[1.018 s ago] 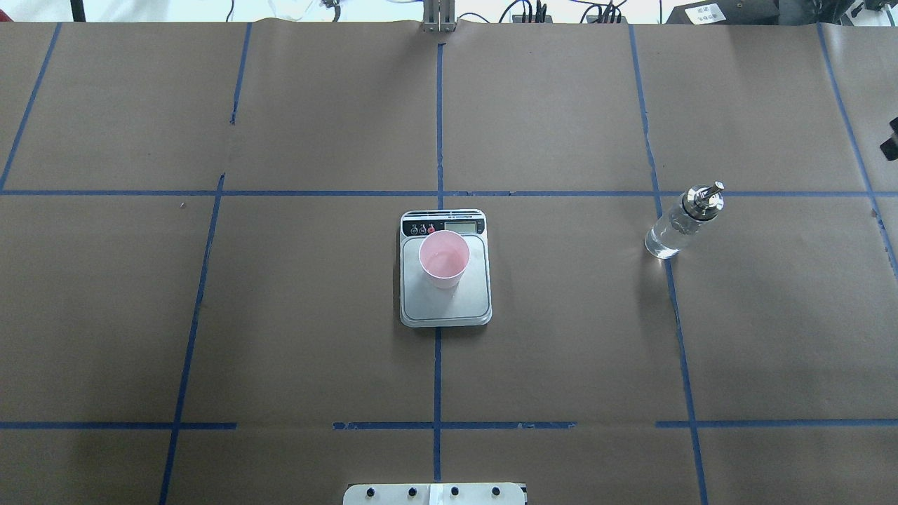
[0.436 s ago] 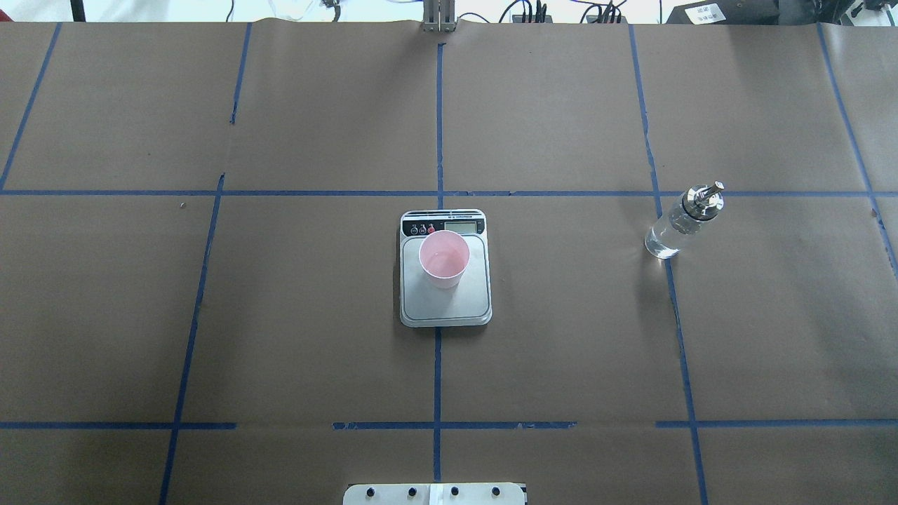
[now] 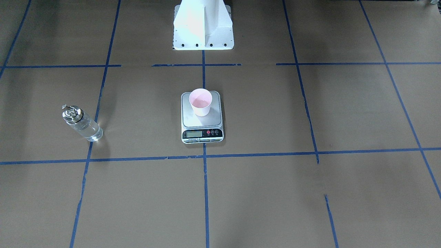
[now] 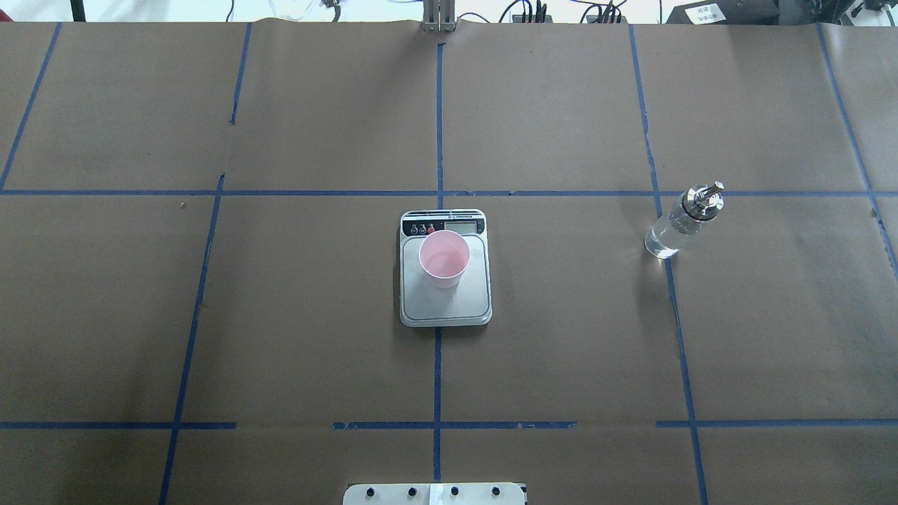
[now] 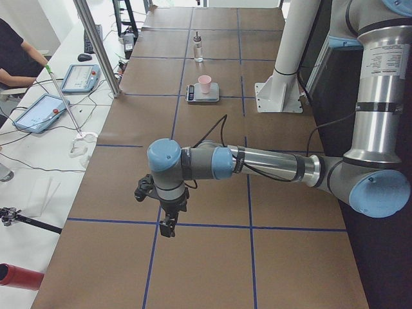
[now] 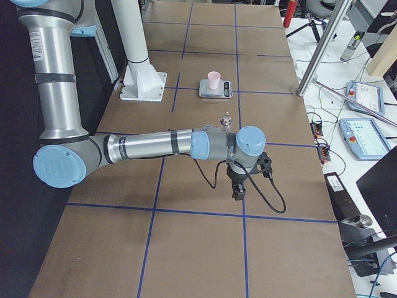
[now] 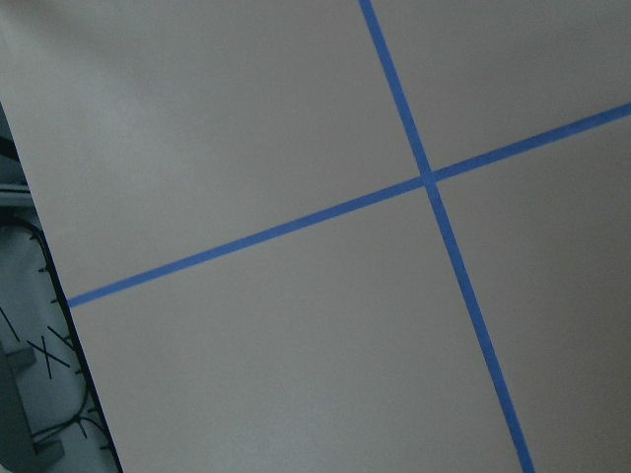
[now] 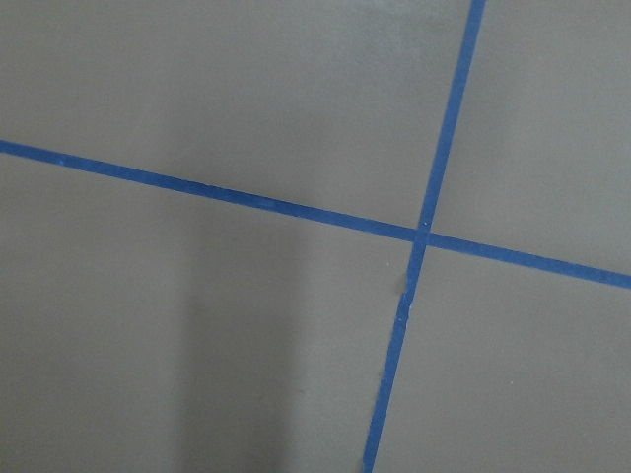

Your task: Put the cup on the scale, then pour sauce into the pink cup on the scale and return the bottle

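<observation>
The pink cup [image 4: 443, 258] stands upright on the scale [image 4: 445, 310] at the table's middle; it also shows in the front view [image 3: 200, 101]. The bottle [image 4: 679, 223] stands upright and free on the table to the right, with clear sauce inside, and appears in the front view [image 3: 81, 124]. Neither gripper is near them. My left gripper [image 5: 168, 225] hangs over the table's left end, seen only in the exterior left view. My right gripper [image 6: 239, 189] hangs over the right end, seen only in the exterior right view. I cannot tell whether either is open or shut.
Brown paper with a blue tape grid covers the table. The robot's white base [image 3: 203, 27] stands at the near edge behind the scale. Tablets [image 5: 38, 111], cables and a metal pole [image 5: 96, 45] lie along the operators' side, where a person [image 5: 16, 55] sits.
A dark part of the right arm's end at the overhead view's right edge has moved out of view. The cup, scale and bottle have not moved.
</observation>
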Robot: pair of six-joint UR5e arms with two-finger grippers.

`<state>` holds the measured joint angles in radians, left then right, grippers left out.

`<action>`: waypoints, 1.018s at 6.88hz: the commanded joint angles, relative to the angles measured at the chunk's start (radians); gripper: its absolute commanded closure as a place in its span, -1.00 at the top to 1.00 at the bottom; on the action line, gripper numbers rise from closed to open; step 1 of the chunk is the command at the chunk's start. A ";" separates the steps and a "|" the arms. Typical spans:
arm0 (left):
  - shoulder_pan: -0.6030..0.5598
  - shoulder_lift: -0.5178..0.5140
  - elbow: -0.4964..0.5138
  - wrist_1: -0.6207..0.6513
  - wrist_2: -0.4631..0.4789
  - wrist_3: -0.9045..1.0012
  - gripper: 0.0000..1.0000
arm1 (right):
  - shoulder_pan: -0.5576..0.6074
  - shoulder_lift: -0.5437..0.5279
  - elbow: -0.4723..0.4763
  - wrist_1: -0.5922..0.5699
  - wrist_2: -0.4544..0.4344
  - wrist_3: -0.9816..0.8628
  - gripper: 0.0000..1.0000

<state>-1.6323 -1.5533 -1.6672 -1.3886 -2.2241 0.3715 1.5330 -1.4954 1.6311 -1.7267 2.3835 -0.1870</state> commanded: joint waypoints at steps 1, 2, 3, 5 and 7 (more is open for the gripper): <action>0.000 0.050 0.029 -0.026 -0.072 -0.003 1.00 | -0.001 -0.029 -0.010 0.003 -0.004 0.006 1.00; 0.000 0.050 0.040 -0.052 -0.071 -0.005 1.00 | 0.006 -0.034 -0.010 0.003 -0.004 0.003 1.00; 0.002 0.048 0.043 -0.052 -0.069 -0.006 1.00 | 0.030 -0.040 -0.013 0.001 -0.004 0.004 1.00; 0.002 0.047 0.044 -0.055 -0.068 -0.008 1.00 | 0.049 -0.065 -0.020 0.003 -0.003 0.004 1.00; 0.002 0.050 0.078 -0.098 -0.068 -0.009 1.00 | 0.052 -0.066 -0.020 0.003 0.002 0.006 1.00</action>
<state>-1.6307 -1.5043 -1.6102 -1.4633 -2.2914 0.3628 1.5823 -1.5594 1.6116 -1.7242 2.3830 -0.1816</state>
